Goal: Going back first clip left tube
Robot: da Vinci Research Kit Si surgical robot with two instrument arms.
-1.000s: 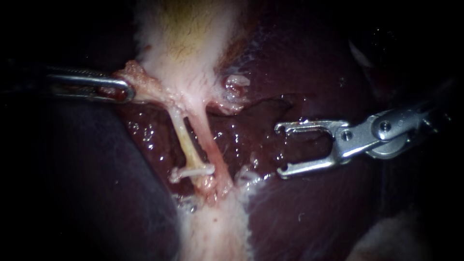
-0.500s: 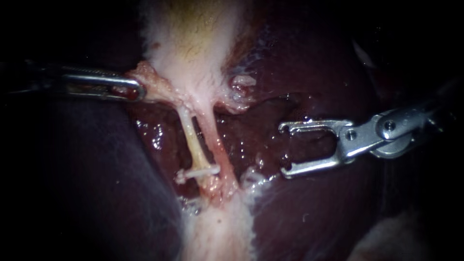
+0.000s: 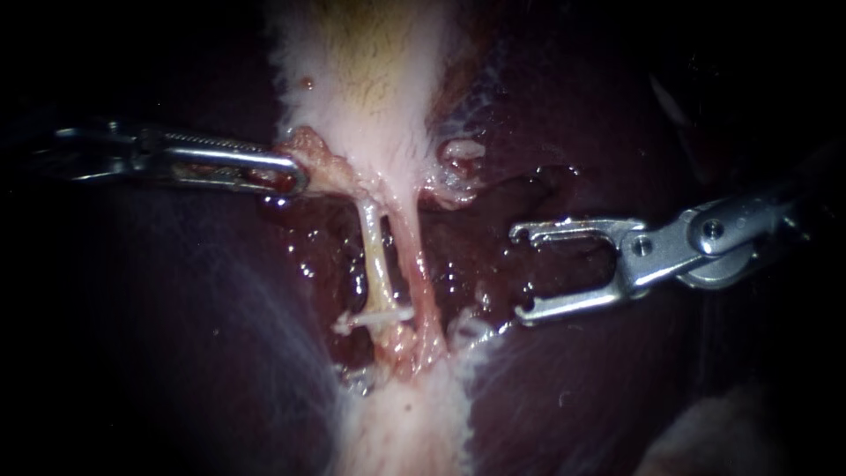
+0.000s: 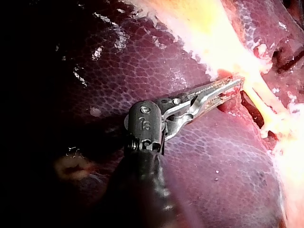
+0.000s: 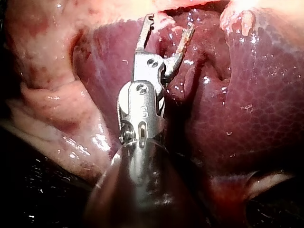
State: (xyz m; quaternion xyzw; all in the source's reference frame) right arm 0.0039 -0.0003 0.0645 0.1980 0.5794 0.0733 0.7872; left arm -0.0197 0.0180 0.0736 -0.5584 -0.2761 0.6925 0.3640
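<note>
The left instrument (image 3: 293,174) has its jaws closed tight on a lump of pink tissue (image 3: 310,150) at the low end of the gallbladder (image 3: 370,79). Just past those jaws, the pale left tube (image 3: 377,256) runs over the dark liver (image 3: 617,379). A white clip (image 3: 374,315) sits across this tube. The right instrument (image 3: 518,273) holds its jaws wide open, with nothing in them. The clip lies out in front of their tips, with the pink right tube (image 3: 421,282) between.

Close endoscope and both wrist cameras apparently share liver (image 3: 573,379).
</note>
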